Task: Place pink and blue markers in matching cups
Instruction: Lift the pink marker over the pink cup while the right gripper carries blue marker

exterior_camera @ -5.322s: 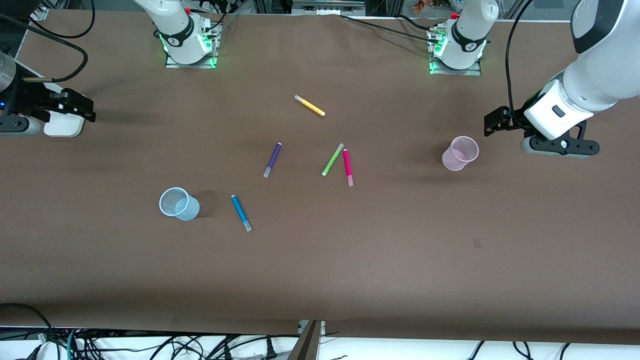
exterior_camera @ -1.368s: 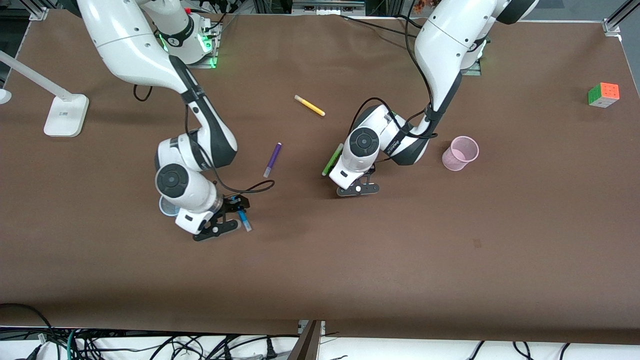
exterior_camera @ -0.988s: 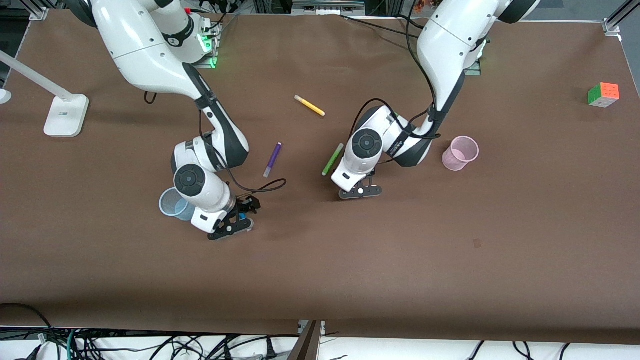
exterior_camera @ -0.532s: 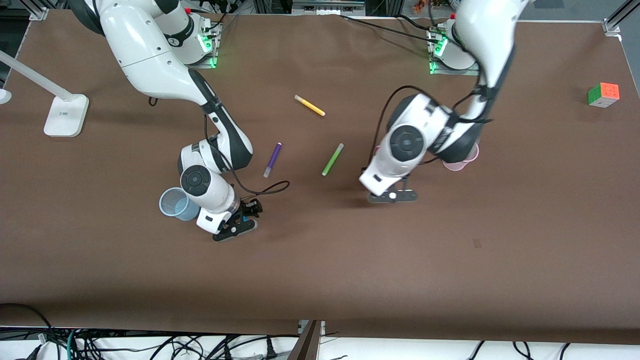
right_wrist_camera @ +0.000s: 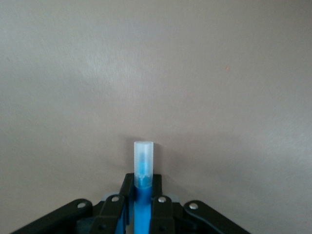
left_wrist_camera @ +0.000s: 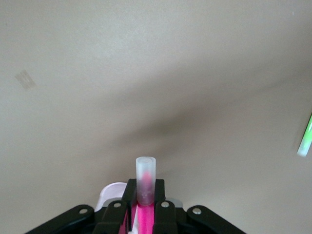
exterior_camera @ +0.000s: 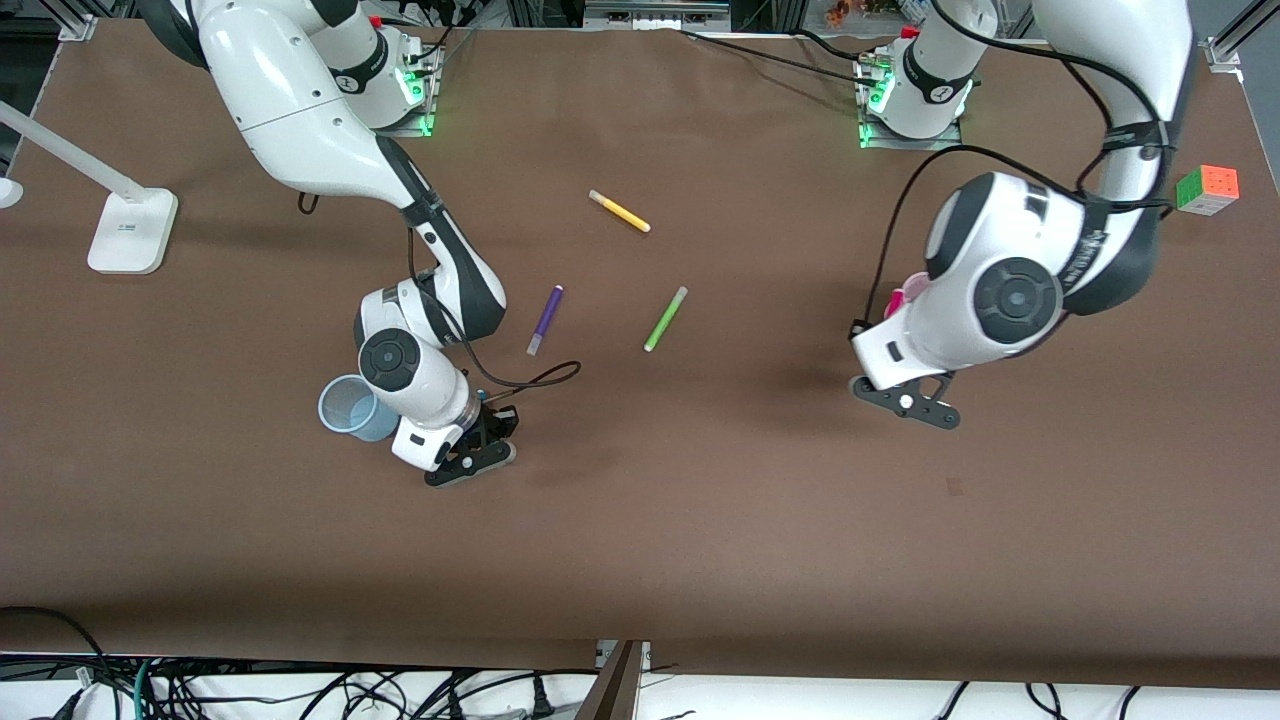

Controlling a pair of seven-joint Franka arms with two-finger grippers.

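My left gripper is shut on the pink marker, whose pale end sticks out past the fingers. It hangs in the air beside the pink cup, which the left arm mostly hides. My right gripper is low over the table beside the blue cup, which stands upright. In the right wrist view this gripper is shut on the blue marker, with the pale end sticking out. In the front view both markers are mostly hidden by the grippers.
A lime-green pen, a purple pen and a yellow pen lie mid-table. The green pen also shows in the left wrist view. A colour cube sits at the left arm's end. A white lamp base stands at the right arm's end.
My left gripper has risen from beside the green pen with the pink marker and swung toward the pink cup. My right gripper has moved down and across the table and closed on the blue marker.
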